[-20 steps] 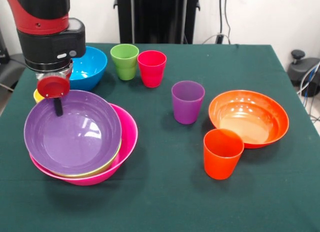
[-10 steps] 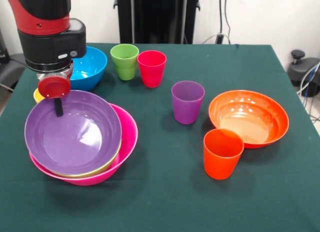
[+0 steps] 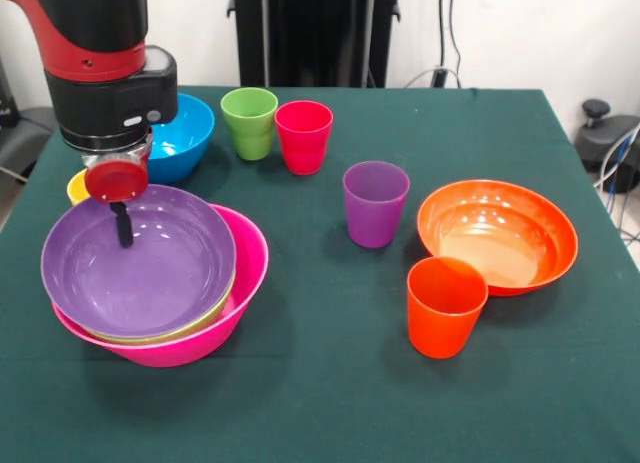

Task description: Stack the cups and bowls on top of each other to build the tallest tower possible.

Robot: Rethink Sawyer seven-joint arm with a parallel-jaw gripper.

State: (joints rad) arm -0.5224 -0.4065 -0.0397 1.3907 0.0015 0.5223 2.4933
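Here gripper dips into purple bowl; pink bowl beneath.

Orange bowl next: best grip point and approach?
Pinch the rim of the orange bowl, probably from straight above, one finger inside the wall and one outside. It sits upright and is too wide to span. Take the edge away from the orange cup, which stands close against its front rim.

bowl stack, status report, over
Gripper down inside purple bowl, finger at its far rim. Purple bowl sits on pink bowl. Orange bowl on table, orange cup close against its front rim.
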